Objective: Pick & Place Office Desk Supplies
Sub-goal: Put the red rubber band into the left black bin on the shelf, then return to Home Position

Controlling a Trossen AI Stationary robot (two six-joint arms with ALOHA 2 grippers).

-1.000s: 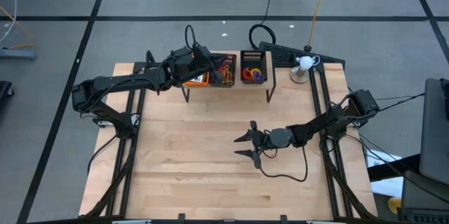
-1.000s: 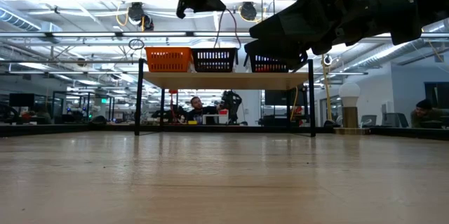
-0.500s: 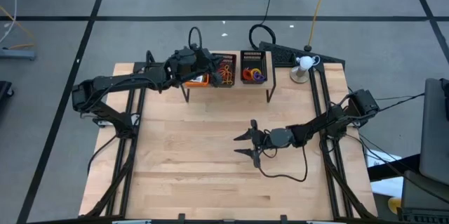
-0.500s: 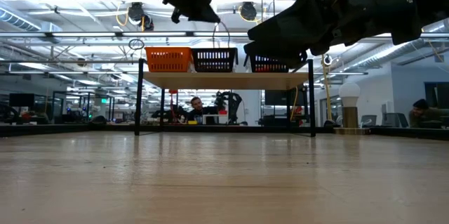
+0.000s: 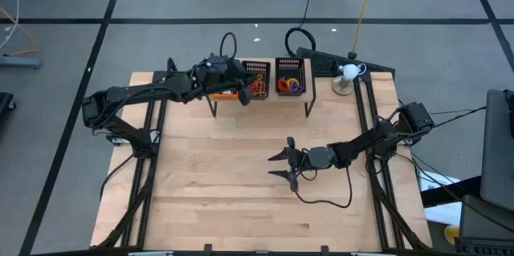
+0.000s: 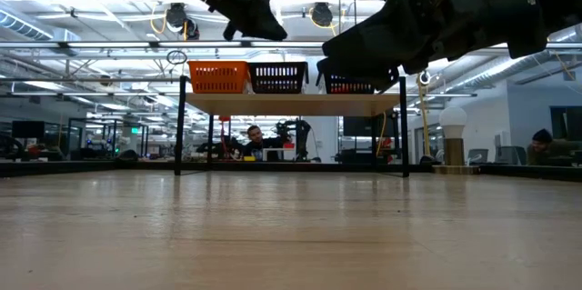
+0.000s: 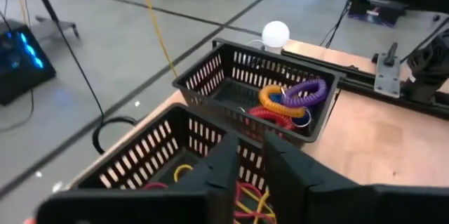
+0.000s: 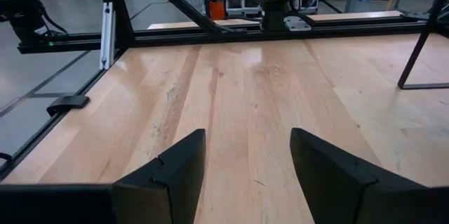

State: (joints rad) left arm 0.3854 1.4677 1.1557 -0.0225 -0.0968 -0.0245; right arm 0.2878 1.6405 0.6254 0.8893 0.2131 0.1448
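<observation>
Several thin rubber-band loops (image 7: 245,199), red and yellow, lie tangled in the middle black mesh tray (image 7: 151,157) on the raised shelf (image 6: 296,104); judged light, floppy, and springy, so they likely sag and snag on each other, and a pinch on a single strand that stands up from the pile looks best. Next tray over, the second black mesh tray (image 7: 242,76) holds the coiled rings (image 7: 287,101), purple, orange, red, with some blue; these look stiffer but still light and stretchy, and are probably best taken across one side of a coil, not through the hole. An orange mesh tray (image 6: 218,76) sits at the other end of the shelf; the packets cannot be made out from these views. Left gripper (image 7: 247,155) hangs just above the rubber-band tray, its fingers only a narrow slit apart with nothing visible between them, so it looks just parted and empty. Right gripper (image 8: 247,175) waits well apart, low over the bare wooden table (image 5: 225,176), fingers spread wide and empty. A white lamp (image 5: 347,71) stands beside the shelf. Mesh walls could catch a fingertip on a deep reach.
</observation>
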